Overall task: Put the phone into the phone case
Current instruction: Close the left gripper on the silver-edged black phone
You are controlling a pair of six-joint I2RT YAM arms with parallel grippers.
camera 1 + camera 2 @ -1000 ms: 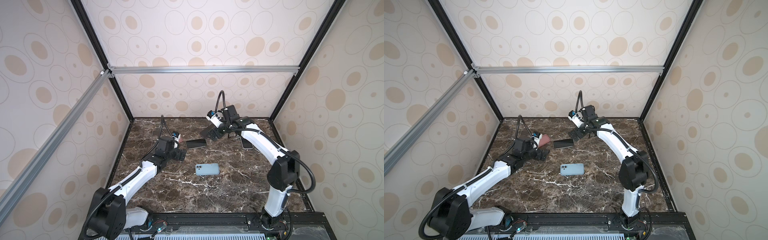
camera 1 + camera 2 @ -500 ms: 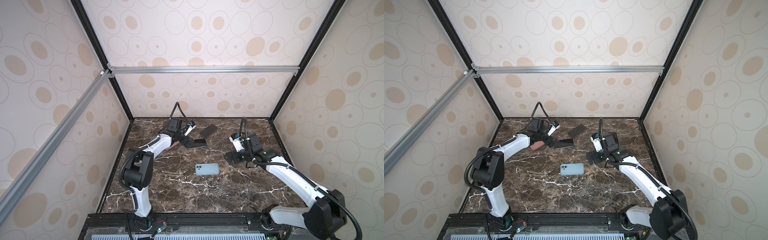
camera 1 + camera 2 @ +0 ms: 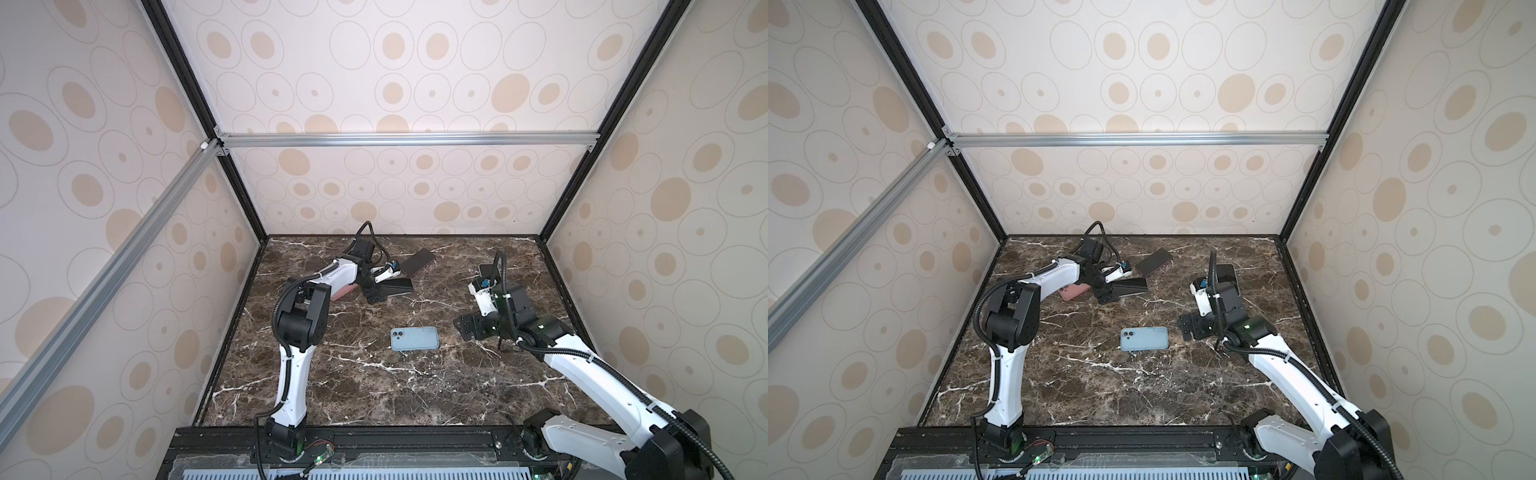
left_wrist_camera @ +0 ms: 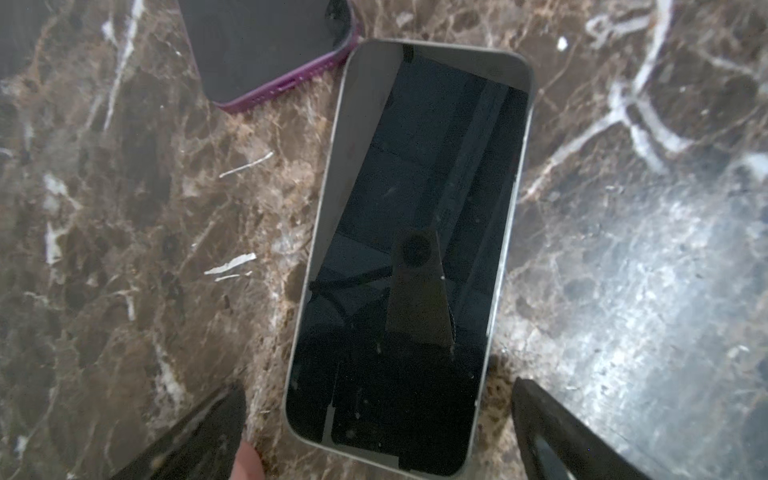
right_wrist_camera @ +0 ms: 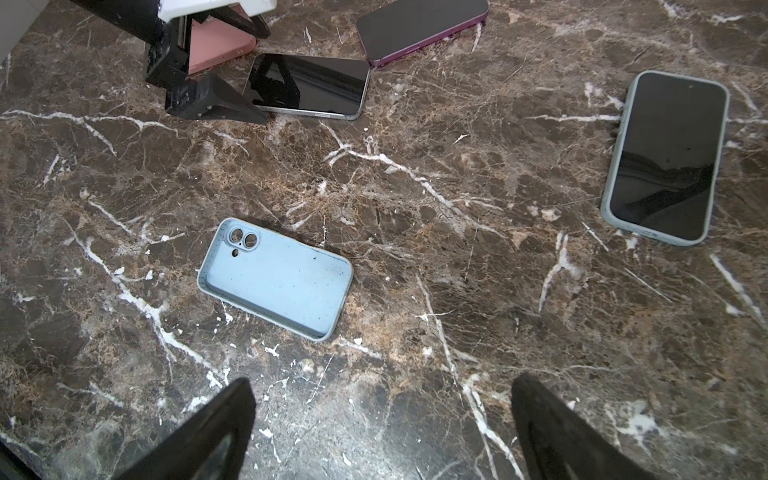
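Note:
The phone (image 4: 411,249), bare, silver-edged and dark-screened, lies face up on the marble towards the back left (image 3: 400,285) (image 3: 1133,285) (image 5: 309,85). My left gripper (image 4: 378,395) (image 3: 376,293) (image 3: 1106,293) is open, one finger on each side of the phone's near end, neither touching it. The phone case (image 5: 276,278), light blue and empty, lies hollow side up at the centre of the table (image 3: 414,338) (image 3: 1144,338). My right gripper (image 5: 380,390) (image 3: 466,328) (image 3: 1187,328) hangs open just right of the case with nothing between its fingers.
A phone in a purple case (image 4: 266,45) (image 3: 419,262) (image 5: 419,29) lies just behind the bare phone. A pink case (image 3: 345,292) (image 5: 216,50) lies under the left arm. A phone in a grey case (image 5: 665,158) (image 3: 1227,274) rests at the back right, behind the right arm.
A second ago the right gripper was at the back near the phone and the left arm lay low at the left. Since half a second ago both arms have visibly moved.

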